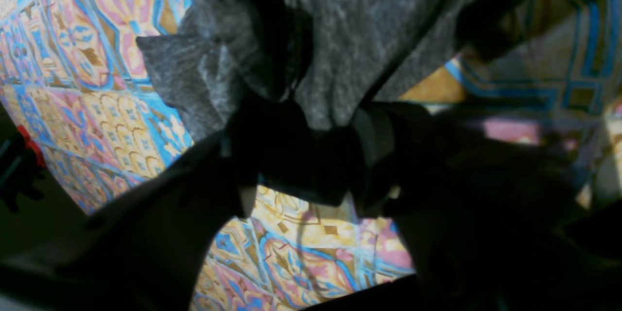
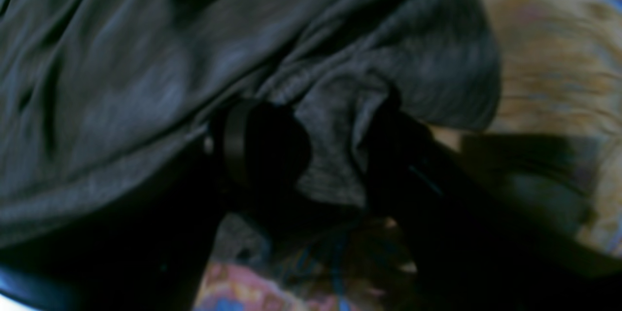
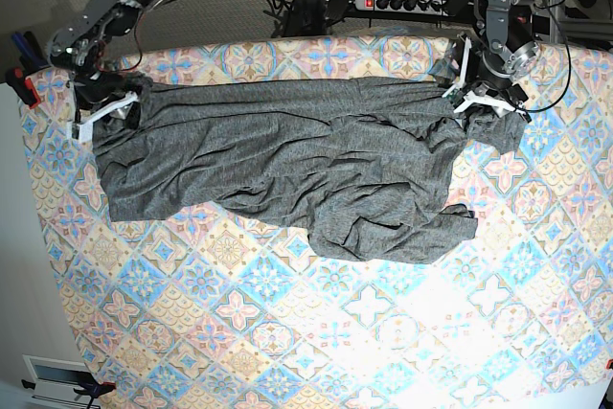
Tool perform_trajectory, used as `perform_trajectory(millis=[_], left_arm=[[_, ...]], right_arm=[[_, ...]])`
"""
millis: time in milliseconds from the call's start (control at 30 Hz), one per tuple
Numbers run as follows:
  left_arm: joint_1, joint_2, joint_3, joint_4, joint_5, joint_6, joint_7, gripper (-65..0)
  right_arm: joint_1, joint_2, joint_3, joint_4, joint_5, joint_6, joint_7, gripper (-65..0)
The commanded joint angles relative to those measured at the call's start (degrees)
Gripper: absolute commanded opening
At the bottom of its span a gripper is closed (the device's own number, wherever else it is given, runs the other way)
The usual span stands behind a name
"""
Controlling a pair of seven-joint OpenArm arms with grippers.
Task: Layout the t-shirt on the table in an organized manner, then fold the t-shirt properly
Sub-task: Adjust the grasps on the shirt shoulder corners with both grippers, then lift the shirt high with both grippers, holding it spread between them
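The t-shirt [image 3: 287,165] is found stretched across the far half of the table [image 3: 316,332], its long axis running left to right in the base view. The far edge is drawn fairly straight between the two grippers. The near portion sags in wrinkles, and a bunched lobe lies toward the right-centre, nearer the viewer.

The left gripper [image 3: 476,101] is at the right end of the cloth. In its wrist view a gathered bunch of fabric [image 1: 320,82] is seen between the dark fingers [image 1: 272,150]; the grip is judged not yet closed on the t-shirt.

The right gripper [image 3: 103,107] is at the left end. Its wrist view, though blurred, shows a fold of cloth [image 2: 335,146] lying between the fingers [image 2: 257,146], but it too is judged to be not yet clamped on the t-shirt.

Each end is thus between part-open fingers, not yet in hand; neither arm is nearer to free cloth. The slack lies on the near side of the line between the grippers, so flattening is judged to depend on that line being carried toward the far edge or lowered evenly.
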Motion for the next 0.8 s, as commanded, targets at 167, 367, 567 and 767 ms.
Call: perform_trajectory(millis=[167,367,567,767], left_arm=[[-0.05,0.70,0.57,-1.70,0.09,-0.49,0.04,-36.7],[-3.21,5.44,0.39,-2.40,0.18,-0.49,0.39,-58.6],[-6.73,12.30,-2.16,-1.61,4.31,-0.49,0.04,-61.7],[-7.96,15.20,-3.48,8.76,4.14,-0.49,0.39,-62.2]], right_arm=[[0.48,1.09,-0.55,1.77,0.56,-0.05,1.08,-47.8],[0.57,1.09,-0.46,1.77,0.38,-0.05,0.99,-63.3],[0.75,3.20,-0.37,6.51,0.38,-0.05,3.63,-65.0],[0.39,4.52,-0.46,18.03,0.30,-0.05,5.03,-65.0]])
